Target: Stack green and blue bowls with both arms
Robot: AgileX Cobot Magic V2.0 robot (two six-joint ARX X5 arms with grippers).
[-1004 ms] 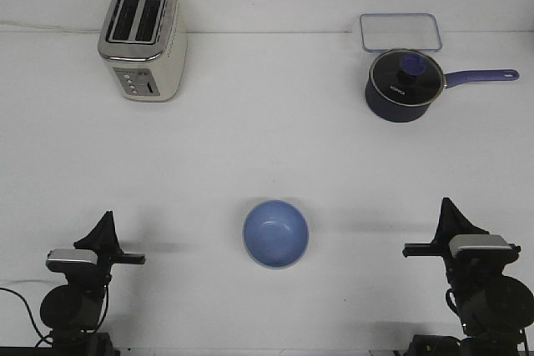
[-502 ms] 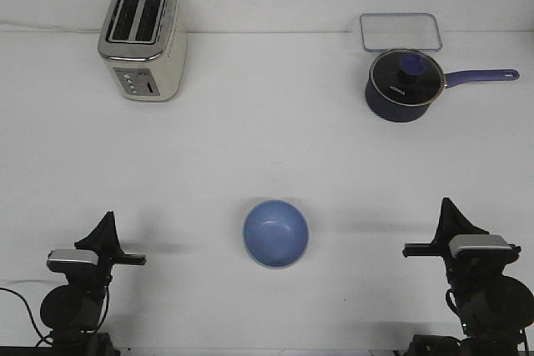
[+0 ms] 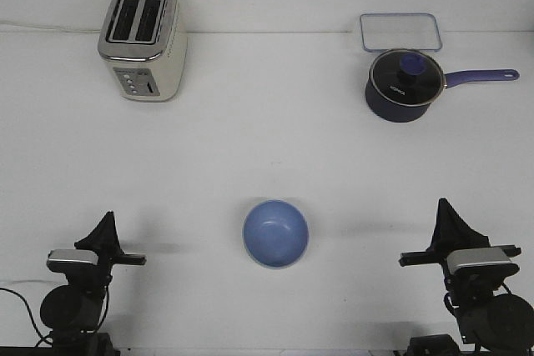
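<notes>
the left gripper (image 3: 106, 223), a black pointed wedge at eight o'clock, grip unreadable. glossy boxy toaster (image 3: 142, 40) at eleven. the matte round blue bowl (image 3: 275, 233) sits at six, untouched. right gripper (image 3: 446, 212) at four, grip unreadable too.
</notes>
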